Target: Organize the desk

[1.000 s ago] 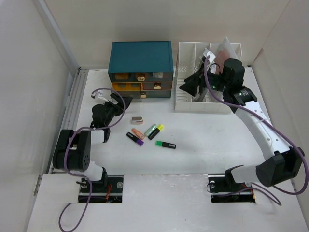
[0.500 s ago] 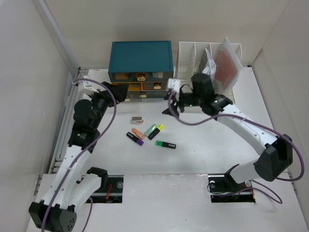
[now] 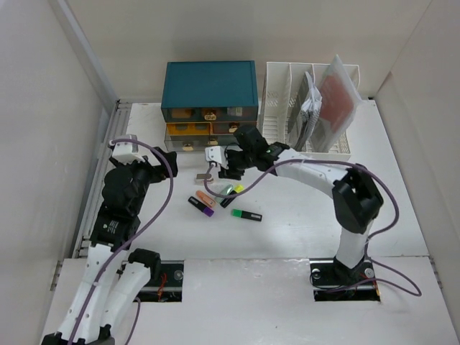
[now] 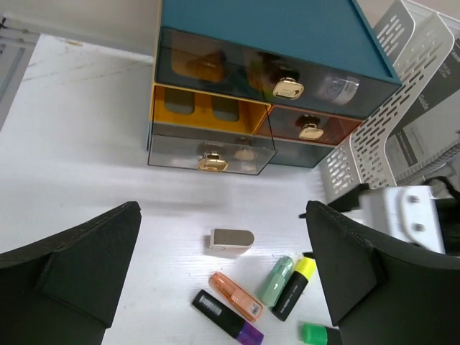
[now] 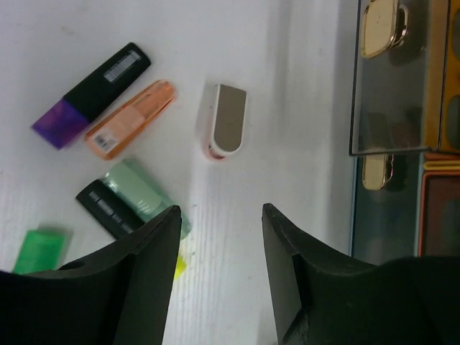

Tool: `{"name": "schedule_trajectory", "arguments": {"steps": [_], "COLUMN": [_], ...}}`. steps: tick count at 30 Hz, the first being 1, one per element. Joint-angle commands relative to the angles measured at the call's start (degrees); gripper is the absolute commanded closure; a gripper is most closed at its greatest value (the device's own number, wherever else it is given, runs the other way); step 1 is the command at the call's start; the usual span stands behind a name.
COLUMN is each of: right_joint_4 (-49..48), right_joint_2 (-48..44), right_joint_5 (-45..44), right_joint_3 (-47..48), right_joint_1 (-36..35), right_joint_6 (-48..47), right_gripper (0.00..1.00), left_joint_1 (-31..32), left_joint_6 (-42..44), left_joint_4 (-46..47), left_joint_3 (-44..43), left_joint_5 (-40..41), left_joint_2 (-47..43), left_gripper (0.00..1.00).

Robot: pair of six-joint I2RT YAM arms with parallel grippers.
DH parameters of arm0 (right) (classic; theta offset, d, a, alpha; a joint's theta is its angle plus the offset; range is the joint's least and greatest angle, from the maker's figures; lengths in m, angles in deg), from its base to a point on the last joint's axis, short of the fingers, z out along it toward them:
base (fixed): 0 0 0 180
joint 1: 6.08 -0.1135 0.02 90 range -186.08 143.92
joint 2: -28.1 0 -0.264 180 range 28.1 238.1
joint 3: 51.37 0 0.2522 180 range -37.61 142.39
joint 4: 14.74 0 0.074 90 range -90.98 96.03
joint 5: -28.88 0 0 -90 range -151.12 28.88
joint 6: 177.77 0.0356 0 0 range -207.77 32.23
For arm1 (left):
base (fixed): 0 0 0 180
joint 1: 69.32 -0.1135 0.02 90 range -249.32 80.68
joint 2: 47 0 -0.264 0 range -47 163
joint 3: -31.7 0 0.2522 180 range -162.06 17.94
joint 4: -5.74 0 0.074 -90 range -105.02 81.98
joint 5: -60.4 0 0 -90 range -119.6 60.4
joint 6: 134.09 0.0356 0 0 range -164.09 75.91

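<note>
The white desk [image 3: 309,215] carries a teal drawer cabinet [image 3: 210,86]. Just beside the cabinet stands a file rack [image 3: 280,108], and in front of it lie five highlighters [image 3: 225,192] and a small white box [image 3: 204,177].

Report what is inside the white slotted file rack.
Clear sleeve with reddish-brown sheet and grey printed papers, in its right slots; rack walls hide their lower ends.

On the one desk [image 3: 309,215], in front of the one teal drawer cabinet [image 3: 209,85], lie five highlighters, namely the purple highlighter [image 3: 201,205], orange highlighter [image 3: 205,198], mint highlighter [image 3: 224,192], yellow highlighter [image 3: 235,193] and green highlighter [image 3: 246,215], plus one small white case [image 3: 204,177], and one white file rack [image 3: 277,93] stands beside that cabinet.
</note>
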Motion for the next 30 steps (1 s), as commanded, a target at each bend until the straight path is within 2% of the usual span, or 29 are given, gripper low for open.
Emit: {"name": "schedule_trajectory", "arguments": {"steps": [1, 9, 18, 30], "right_joint_4": [-0.89, 4.65, 7.73, 6.68], "right_joint_2": [3.32, 13.78, 21.08, 24.16], "right_joint_5": [-2.41, -2.5, -1.88, -3.73], "right_joint_3": [6.7, 18.92, 23.76, 25.0], "right_joint_1": [-2.35, -3.58, -5.25, -5.25], "right_joint_6": [-0.72, 2.54, 3.07, 6.05], "right_gripper": [0.46, 0.46, 0.43, 0.43], "left_joint_1": [0.22, 0.22, 0.22, 0.22], "left_joint_6": [2.95, 2.95, 2.95, 2.43], "left_joint_4": [3.85, 3.85, 2.8, 2.8], "left_joint_3": [-0.74, -0.74, -0.74, -0.74], "left_joint_5": [-0.71, -2.74, 0.96, 0.96], "left_joint_2": [-1.49, -3.94, -7.55, -8.61], "left_gripper": [0.01, 0.01, 0.01, 0.01]}}
